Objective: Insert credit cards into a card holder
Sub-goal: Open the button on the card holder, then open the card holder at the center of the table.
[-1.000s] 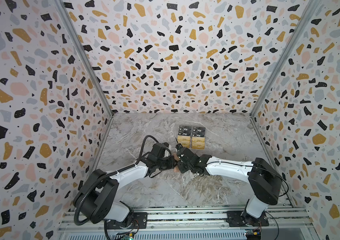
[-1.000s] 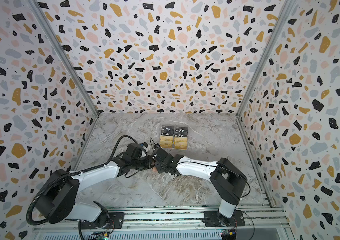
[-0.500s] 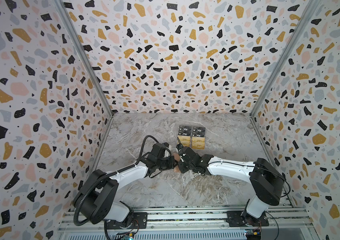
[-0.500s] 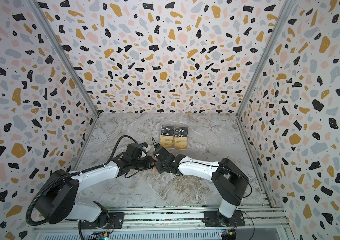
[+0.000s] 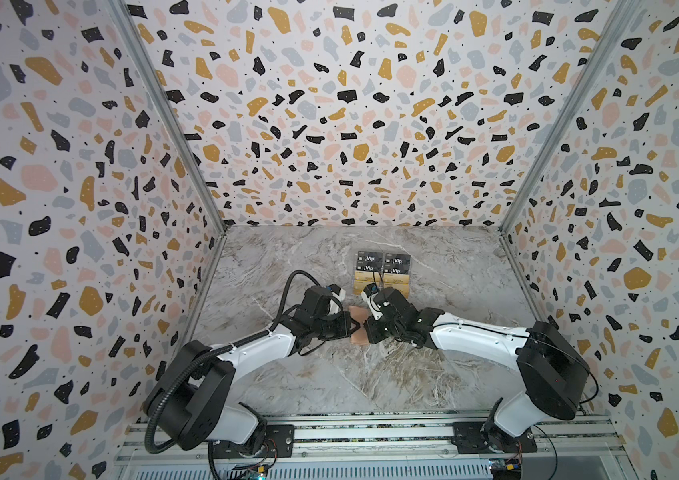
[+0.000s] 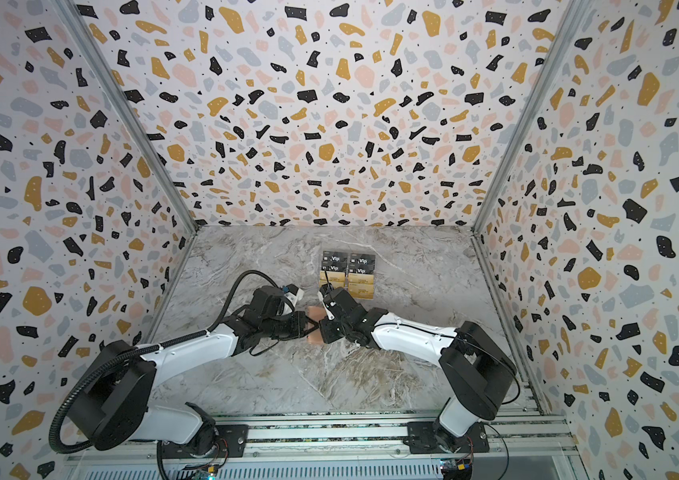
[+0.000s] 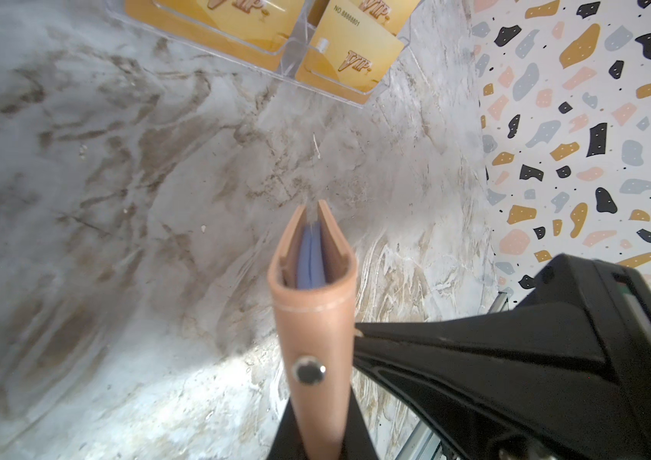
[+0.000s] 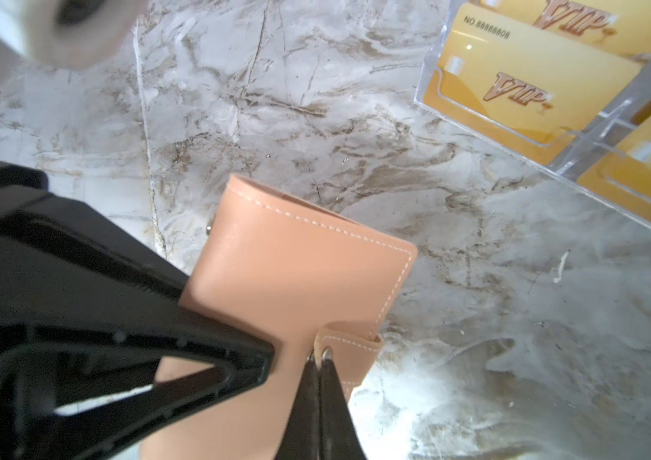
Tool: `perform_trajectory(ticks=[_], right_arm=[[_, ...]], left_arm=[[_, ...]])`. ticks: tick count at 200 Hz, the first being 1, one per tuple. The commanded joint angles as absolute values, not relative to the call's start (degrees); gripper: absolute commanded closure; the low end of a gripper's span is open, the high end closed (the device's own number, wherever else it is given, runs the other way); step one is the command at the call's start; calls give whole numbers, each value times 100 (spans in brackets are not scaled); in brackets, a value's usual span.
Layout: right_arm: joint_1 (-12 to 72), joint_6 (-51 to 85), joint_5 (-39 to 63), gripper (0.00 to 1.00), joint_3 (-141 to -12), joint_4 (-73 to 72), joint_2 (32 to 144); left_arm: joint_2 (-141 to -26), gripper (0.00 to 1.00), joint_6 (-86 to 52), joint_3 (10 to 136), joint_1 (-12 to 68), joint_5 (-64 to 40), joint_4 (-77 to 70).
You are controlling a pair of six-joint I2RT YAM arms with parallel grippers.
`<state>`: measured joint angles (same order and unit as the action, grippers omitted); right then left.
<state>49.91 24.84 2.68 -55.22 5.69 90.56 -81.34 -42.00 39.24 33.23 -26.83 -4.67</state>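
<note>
The peach-pink card holder [image 5: 356, 314] stands on edge above the marble floor, between my two grippers. My left gripper [image 7: 319, 432] is shut on its folded body just below the round snap stud [image 7: 310, 371]. Pale blue sleeves [image 7: 309, 259] show inside the slightly parted covers. My right gripper [image 8: 321, 357] is shut on the holder's small stitched snap tab [image 8: 349, 345]. In both top views the two grippers meet at the holder [image 6: 313, 316]. Gold credit cards [image 5: 364, 285] [image 8: 531, 79] sit in the stand just behind.
A clear tiered plastic stand [image 8: 594, 147] holds the gold cards in front and black Vip cards [image 5: 383, 262] behind, at the floor's back middle. Terrazzo walls [image 5: 80, 208] close in the left, right and back. A metal rail [image 5: 329, 440] runs along the front.
My right gripper's jaws have closed onto the holder's snap tab. My right arm has moved to the right, my left arm has stayed almost where it was, and the left grip is unchanged.
</note>
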Motion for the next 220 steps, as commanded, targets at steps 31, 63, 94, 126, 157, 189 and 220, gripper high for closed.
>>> perform_trajectory(ticks=[31, 63, 94, 126, 157, 189, 220], right_arm=[[4509, 2674, 673, 96, -5115, 327, 8483], [4336, 2685, 804, 96, -4900, 278, 8185], [4214, 2677, 969, 91, -4714, 208, 7942], [4044, 2632, 1305, 68, -4571, 181, 7739], [4113, 2679, 1784, 62, -4788, 103, 7296], [4423, 2818, 2512, 61, -5058, -601, 7293], [4001, 3455, 3963, 68, -4552, -2000, 7624]], left_arm=[[-8080, 100, -4055, 3917, 3323, -3274, -595], [-8046, 100, -3979, 3964, 3314, -3331, -493], [-8044, 100, -3988, 3998, 3296, -3405, -537], [-8016, 100, -4020, 4060, 3296, -3520, -564], [-8041, 100, -3975, 4187, 3296, -3355, -337], [-7996, 100, -3913, 4376, 3296, -3449, -208], [-7801, 100, -3893, 4480, 3240, -3792, -169]])
